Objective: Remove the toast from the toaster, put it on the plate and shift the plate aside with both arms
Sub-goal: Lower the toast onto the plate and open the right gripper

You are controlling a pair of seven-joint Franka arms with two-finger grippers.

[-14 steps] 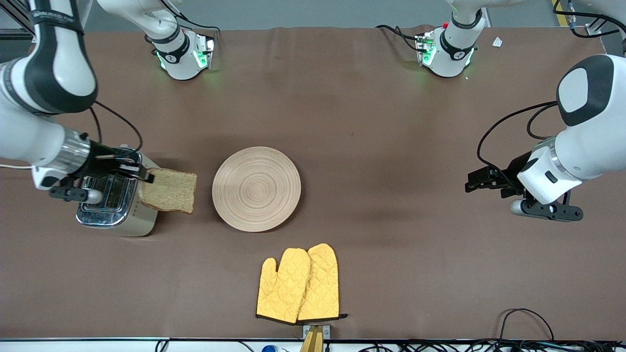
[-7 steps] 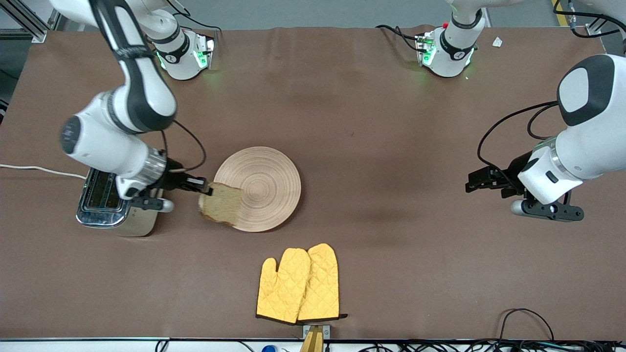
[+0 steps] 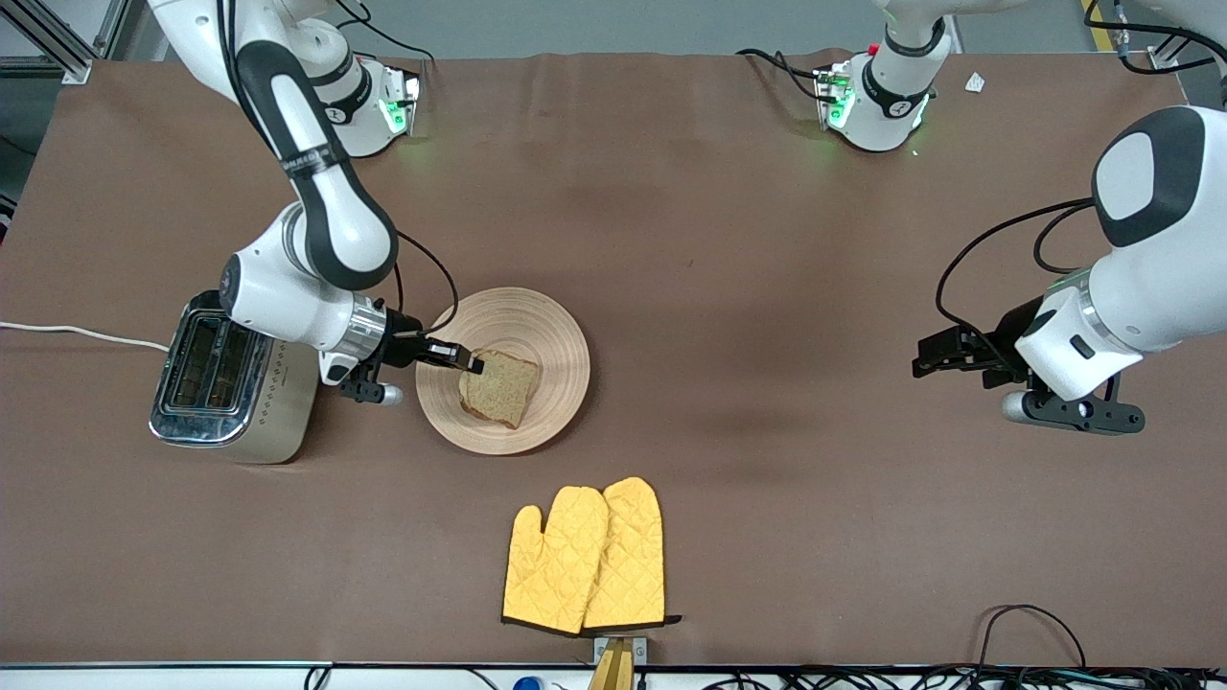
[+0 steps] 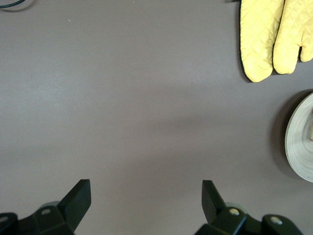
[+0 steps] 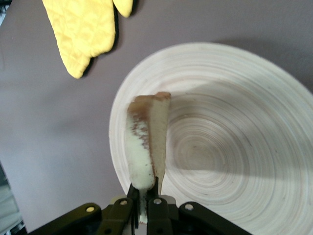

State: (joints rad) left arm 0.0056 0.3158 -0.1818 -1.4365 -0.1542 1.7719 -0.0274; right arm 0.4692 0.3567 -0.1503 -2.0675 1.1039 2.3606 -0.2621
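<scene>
The right gripper [image 3: 470, 363] clamps the toast [image 3: 498, 388] by its edge over the plate [image 3: 556, 326]. The left gripper [image 3: 922, 362] waits, fingers spread wide, over bare table [image 3: 767, 240].

Brown cloth-covered table [image 3: 729, 240] carries: round pale wooden plate [image 3: 556, 331] as landmark; boxy cream-and-chrome toaster [image 3: 230, 383] beside plate, toward right arm's end; pair of yellow quilted oven mitts [image 3: 585, 556] nearer the front camera than plate.

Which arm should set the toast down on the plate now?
Right. The right gripper is shut on the toast, already over the plate. The left gripper waits open over bare table toward its own end.
</scene>
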